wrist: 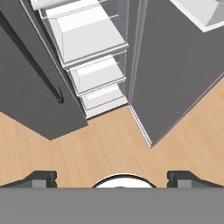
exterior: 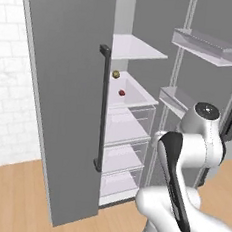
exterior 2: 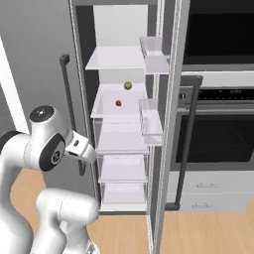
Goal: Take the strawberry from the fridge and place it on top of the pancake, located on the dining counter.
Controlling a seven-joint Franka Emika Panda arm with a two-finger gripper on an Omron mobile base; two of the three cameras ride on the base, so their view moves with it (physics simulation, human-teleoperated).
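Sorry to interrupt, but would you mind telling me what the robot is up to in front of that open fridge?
The arm stands before the fridge, whose right door is swung open. The strawberry lies untouched on a white shelf inside, near a brownish-yellow ball. The gripper is open and empty, its fingers spread wide, and the hand view looks down at the lower drawers and the wooden floor, so the reach for the fruit has not begun.

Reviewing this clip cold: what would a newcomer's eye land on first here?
The tall matte grey fridge with its right door swung open, baring white shelves and clear drawers. On the middle shelf lies a tiny dark-red strawberry, with a brownish-yellow ball behind it. The white arm's open gripper points down at the light-wood floor.
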